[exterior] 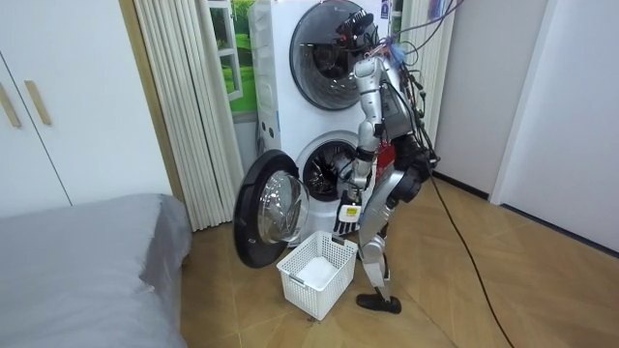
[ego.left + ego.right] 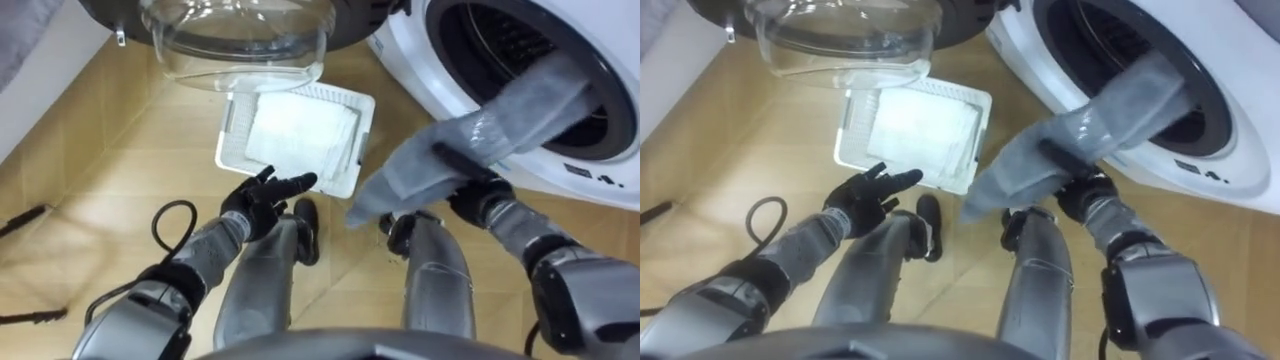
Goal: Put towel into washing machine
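Observation:
A grey towel (image 2: pixel 470 140) stretches from my right hand (image 2: pixel 478 198) up over the rim of the lower washing machine's round opening (image 2: pixel 505 40), its far end lying inside the drum. My right hand is curled on the towel's lower end, just in front of the machine's white front (image 2: pixel 600 172). Over the near edge of a white basket (image 2: pixel 232 130), my left hand (image 2: pixel 265 200) hovers open with fingers spread and holds nothing. In the room view I stand bent slightly before the stacked machines (image 1: pixel 334 169), with the basket (image 1: pixel 317 274) at my feet.
A folded white cloth (image 2: pixel 300 132) lies in the basket. The machine's glass door (image 2: pixel 240 40) hangs wide open above the basket, to my left. A grey bed (image 1: pixel 87 251) and a curtain (image 1: pixel 184 106) stand at the room view's left. Wooden floor lies all around.

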{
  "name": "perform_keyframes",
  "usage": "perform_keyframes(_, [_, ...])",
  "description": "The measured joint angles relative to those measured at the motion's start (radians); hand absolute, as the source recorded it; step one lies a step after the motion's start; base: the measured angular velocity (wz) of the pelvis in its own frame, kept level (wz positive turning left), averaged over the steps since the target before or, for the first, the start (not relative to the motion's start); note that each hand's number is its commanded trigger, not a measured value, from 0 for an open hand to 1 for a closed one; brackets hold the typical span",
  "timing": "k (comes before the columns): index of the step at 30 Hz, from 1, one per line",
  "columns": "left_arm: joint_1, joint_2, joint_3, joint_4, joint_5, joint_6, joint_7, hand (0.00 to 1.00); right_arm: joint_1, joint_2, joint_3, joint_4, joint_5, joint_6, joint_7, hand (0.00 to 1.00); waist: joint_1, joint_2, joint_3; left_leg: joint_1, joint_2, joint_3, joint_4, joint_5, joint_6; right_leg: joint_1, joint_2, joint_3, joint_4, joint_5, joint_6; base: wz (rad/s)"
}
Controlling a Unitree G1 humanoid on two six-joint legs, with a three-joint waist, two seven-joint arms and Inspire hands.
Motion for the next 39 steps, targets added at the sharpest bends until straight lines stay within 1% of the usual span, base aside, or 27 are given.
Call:
perform_keyframes(2, [0.0,0.002,0.0,-0.018,0.0,0.0,0.015,0.0,-0.014,-0.019,-0.023,-0.003,0.071,0.013,-0.006,1.0,0.001,-0.004,0.0005,-0.004,-0.003,0.01,0.006,-0.001,0.004,-0.011,-0.003,0.011,0.011,-0.002,0.003,-0.03])
perform_keyframes(4, [0.004,0.011,0.001,-0.038,0.001,0.001,0.036,0.0,-0.052,-0.038,-0.026,-0.011,0.163,0.041,-0.024,1.0,-0.001,-0.023,-0.0004,-0.01,-0.004,0.032,0.012,-0.005,0.01,-0.035,-0.01,0.029,0.032,-0.004,0.005,-0.11])
perform_keyframes(5, [0.005,0.014,0.001,-0.042,0.001,0.001,0.038,0.0,-0.061,-0.043,-0.026,-0.014,0.184,0.045,-0.027,1.0,-0.003,-0.027,0.0009,-0.011,-0.004,0.036,0.013,-0.006,0.01,-0.037,-0.014,0.028,0.035,-0.004,0.004,-0.06])
perform_keyframes(6, [0.01,0.022,0.001,-0.073,-0.002,0.003,0.055,0.0,-0.071,-0.049,-0.03,-0.034,0.221,0.054,-0.041,1.0,-0.01,-0.036,-0.0004,-0.016,-0.005,0.038,0.019,-0.006,0.011,-0.044,-0.017,0.03,0.042,-0.005,0.003,0.0])
perform_keyframes(7, [0.031,0.031,0.007,-0.104,-0.002,0.003,0.064,0.0,-0.089,-0.054,-0.053,-0.048,0.23,0.062,-0.051,1.0,-0.021,-0.046,-0.0008,-0.018,-0.006,0.038,0.028,-0.006,0.012,-0.049,-0.018,0.033,0.05,-0.005,0.002,0.0])
perform_keyframes(8, [0.033,0.031,0.01,-0.11,-0.002,0.003,0.07,0.0,-0.098,-0.06,-0.066,-0.052,0.23,0.065,-0.058,1.0,-0.023,-0.05,-0.001,-0.017,-0.006,0.039,0.031,-0.007,0.013,-0.049,-0.017,0.033,0.051,-0.005,0.002,0.0])
perform_keyframes(9, [0.042,0.033,0.011,-0.116,0.0,0.003,0.076,0.0,-0.118,-0.07,-0.078,-0.054,0.231,0.065,-0.07,1.0,-0.03,-0.059,-0.0045,-0.018,-0.005,0.04,0.035,-0.007,0.014,-0.047,-0.017,0.033,0.051,-0.004,0.002,0.0])
perform_keyframes(10, [0.056,0.042,0.018,-0.131,0.001,0.003,0.076,0.0,-0.139,-0.074,-0.098,-0.06,0.234,0.065,-0.086,1.0,-0.046,-0.066,-0.0064,-0.018,-0.002,0.04,0.039,-0.008,0.015,-0.044,-0.017,0.032,0.051,-0.003,0.003,0.0])
perform_keyframes(11, [0.063,0.049,0.017,-0.138,0.002,0.003,0.078,0.0,-0.146,-0.078,-0.106,-0.069,0.243,0.065,-0.095,1.0,-0.053,-0.072,-0.0068,-0.018,0.0,0.043,0.042,-0.009,0.016,-0.043,-0.017,0.031,0.052,-0.003,0.003,0.05])
perform_keyframes(13, [0.095,0.079,0.013,-0.176,-0.004,0.003,0.101,0.0,-0.181,-0.115,-0.114,-0.094,0.317,0.08,-0.127,1.0,-0.077,-0.093,-0.0071,-0.022,0.002,0.047,0.049,-0.01,0.018,-0.044,-0.017,0.032,0.055,-0.003,0.004,0.0])
perform_keyframes(14, [0.103,0.087,0.008,-0.186,-0.005,0.003,0.104,0.0,-0.188,-0.125,-0.113,-0.101,0.33,0.083,-0.136,1.0,-0.079,-0.096,-0.0067,-0.023,0.002,0.047,0.052,-0.01,0.018,-0.046,-0.017,0.032,0.057,-0.003,0.004,0.04])
perform_keyframes(15, [0.112,0.094,0.001,-0.205,-0.005,0.003,0.115,0.0,-0.195,-0.131,-0.115,-0.098,0.346,0.098,-0.167,1.0,-0.079,-0.098,-0.0066,-0.031,0.002,0.048,0.059,-0.011,0.021,-0.052,-0.018,0.034,0.063,-0.004,0.006,0.04])
perform_keyframes(16, [0.122,0.096,0.001,-0.214,-0.006,0.0,0.123,0.0,-0.198,-0.13,-0.133,-0.102,0.354,0.102,-0.182,0.81,-0.08,-0.099,-0.0061,-0.036,0.001,0.053,0.064,-0.013,0.023,-0.061,-0.021,0.038,0.068,-0.004,0.007,0.0])
perform_keyframes(17, [0.126,0.097,0.002,-0.216,-0.006,-0.001,0.127,0.0,-0.202,-0.13,-0.143,-0.106,0.354,0.104,-0.191,0.26,-0.082,-0.1,-0.0058,-0.036,0.0,0.057,0.065,-0.013,0.024,-0.064,-0.021,0.043,0.071,-0.004,0.007,-0.05])
perform_keyframes(18, [0.139,0.098,0.005,-0.222,-0.006,-0.001,0.139,0.0,-0.209,-0.131,-0.146,-0.12,0.36,0.113,-0.216,0.0,-0.089,-0.104,-0.0061,-0.036,-0.001,0.068,0.068,-0.016,0.028,-0.07,-0.025,0.051,0.08,-0.005,0.01,-0.04])
perform_keyframes(20, [0.161,0.1,0.027,-0.257,-0.006,-0.004,0.144,0.0,-0.23,-0.131,-0.148,-0.12,0.369,0.129,-0.25,0.0,-0.113,-0.108,-0.0054,-0.04,-0.005,0.088,0.07,-0.015,0.037,-0.083,-0.04,0.061,0.099,-0.011,0.018,0.09])
perform_keyframes(22, [0.167,0.1,0.041,-0.277,0.0,-0.017,0.148,0.0,-0.239,-0.13,-0.164,-0.119,0.384,0.129,-0.311,0.0,-0.121,-0.113,-0.0057,-0.043,-0.013,0.091,0.076,-0.018,0.046,-0.087,-0.053,0.061,0.109,-0.013,0.023,0.11])
perform_keyframes(23, [0.17,0.1,0.042,-0.283,0.001,-0.024,0.152,0.0,-0.24,-0.13,-0.173,-0.118,0.384,0.129,-0.324,0.0,-0.124,-0.115,-0.0057,-0.043,-0.015,0.091,0.078,-0.019,0.048,-0.089,-0.057,0.062,0.114,-0.015,0.026,0.17])
perform_keyframes(24, [0.18,0.1,0.049,-0.297,0.004,-0.043,0.155,0.0,-0.247,-0.131,-0.195,-0.117,0.384,0.129,-0.353,0.0,-0.135,-0.118,-0.0053,-0.044,-0.017,0.094,0.079,-0.019,0.054,-0.094,-0.071,0.062,0.127,-0.022,0.032,0.21])
perform_keyframes(25, [0.186,0.097,0.065,-0.304,0.014,-0.053,0.156,0.0,-0.251,-0.13,-0.221,-0.117,0.384,0.129,-0.385,0.0,-0.146,-0.118,-0.0054,-0.048,-0.018,0.096,0.086,-0.022,0.059,-0.095,-0.077,0.061,0.135,-0.028,0.039,0.21])
perform_keyframes(27, [0.184,0.093,0.088,-0.302,0.037,-0.054,0.157,0.0,-0.256,-0.13,-0.263,-0.116,0.384,0.129,-0.44,0.0,-0.149,-0.117,-0.0056,-0.057,-0.016,0.102,0.101,-0.031,0.067,-0.096,-0.079,0.055,0.14,-0.032,0.043,0.12])
perform_keyframes(29, [0.186,0.09,0.096,-0.303,0.05,-0.054,0.157,0.0,-0.262,-0.131,-0.293,-0.116,0.386,0.127,-0.486,0.0,-0.157,-0.117,-0.0057,-0.056,-0.016,0.109,0.109,-0.037,0.076,-0.097,-0.09,0.057,0.153,-0.039,0.051,0.08])
perform_keyframes(32, [0.181,0.085,0.097,-0.31,0.05,-0.064,0.159,0.0,-0.265,-0.131,-0.311,-0.116,0.409,0.091,-0.554,0.0,-0.161,-0.116,-0.0059,-0.056,-0.017,0.124,0.124,-0.048,0.088,-0.1,-0.107,0.057,0.179,-0.054,0.062,0.11])
perform_keyframes(34, [0.18,0.075,0.098,-0.31,0.05,-0.078,0.159,0.0,-0.272,-0.131,-0.328,-0.117,0.419,0.069,-0.584,0.0,-0.159,-0.116,-0.0061,-0.056,-0.017,0.141,0.125,-0.051,0.093,-0.109,-0.113,0.056,0.198,-0.059,0.06,0.05])
perform_keyframes(36, [0.18,0.065,0.1,-0.311,0.051,-0.081,0.157,0.0,-0.28,-0.131,-0.341,-0.117,0.429,0.046,-0.615,0.0,-0.154,-0.113,-0.0066,-0.055,-0.018,0.15,0.127,-0.053,0.097,-0.113,-0.12,0.056,0.206,-0.06,0.06,0.0])
perform_keyframes(38, [0.179,0.061,0.098,-0.311,0.051,-0.081,0.154,0.0,-0.285,-0.131,-0.341,-0.118,0.44,0.033,-0.638,0.0,-0.153,-0.109,-0.0056,-0.055,-0.013,0.159,0.127,-0.054,0.098,-0.113,-0.121,0.056,0.209,-0.06,0.059,0.09])
perform_keyframes(39, [0.179,0.058,0.095,-0.311,0.063,-0.081,0.154,0.0,-0.286,-0.131,-0.341,-0.118,0.452,0.016,-0.649,0.0,-0.152,-0.102,-0.0056,-0.055,-0.006,0.166,0.127,-0.054,0.099,-0.112,-0.122,0.055,0.223,-0.069,0.058,0.22])
